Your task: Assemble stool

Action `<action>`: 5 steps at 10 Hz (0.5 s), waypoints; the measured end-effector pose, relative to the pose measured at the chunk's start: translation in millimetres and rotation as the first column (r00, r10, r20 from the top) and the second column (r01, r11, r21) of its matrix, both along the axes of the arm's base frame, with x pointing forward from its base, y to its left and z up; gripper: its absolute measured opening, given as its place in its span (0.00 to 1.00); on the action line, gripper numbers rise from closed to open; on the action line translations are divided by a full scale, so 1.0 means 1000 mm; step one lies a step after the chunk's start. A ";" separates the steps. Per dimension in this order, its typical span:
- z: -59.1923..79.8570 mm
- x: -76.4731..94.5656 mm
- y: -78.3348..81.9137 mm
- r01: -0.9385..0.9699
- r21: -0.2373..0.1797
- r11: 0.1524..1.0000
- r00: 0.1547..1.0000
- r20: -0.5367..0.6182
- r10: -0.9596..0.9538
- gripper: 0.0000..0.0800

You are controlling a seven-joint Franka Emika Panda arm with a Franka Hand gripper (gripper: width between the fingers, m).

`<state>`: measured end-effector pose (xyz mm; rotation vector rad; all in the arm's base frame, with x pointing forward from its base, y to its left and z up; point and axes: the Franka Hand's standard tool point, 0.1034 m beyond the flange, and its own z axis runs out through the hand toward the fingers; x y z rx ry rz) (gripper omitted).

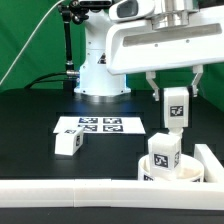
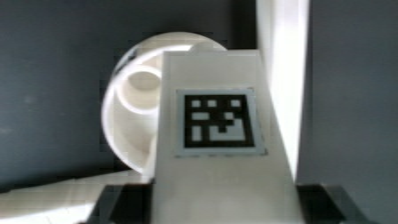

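- Fingers of the white arm are clamped on either side of the held leg, a short white block with a black-and-white square tag facing the exterior view.
- Held leg hangs upright and clear of the table, towards the exterior view's right, just above the rest of the stool.
- Seat, a low round white disc, lies on the table below it, near the corner formed by the white rail.
- Standing leg, also tagged, sits upright on the seat, in front of the held leg and slightly to the exterior view's left of it; whether the two touch cannot be told.
- Loose leg lies on its side on the table, well apart from the seat, towards the exterior view's left.
- Marker board, a flat white strip of printed tags, lies on the table just behind the loose leg.
- Wrist view shows the held leg filling the middle of the frame, tag forward, with the dark fingers pressed to its sides.
- Seat appears in that view as a pale curve behind the held leg, against the dark table.
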<state>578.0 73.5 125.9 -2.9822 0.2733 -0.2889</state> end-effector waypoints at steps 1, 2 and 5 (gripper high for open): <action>0.000 0.000 0.001 -0.001 0.000 1.000 1.000 0.000 0.001 0.42; 0.000 0.000 0.001 -0.003 0.000 1.000 1.000 0.000 0.003 0.42; 0.003 0.034 0.008 -0.205 -0.044 0.978 0.978 0.015 0.206 0.42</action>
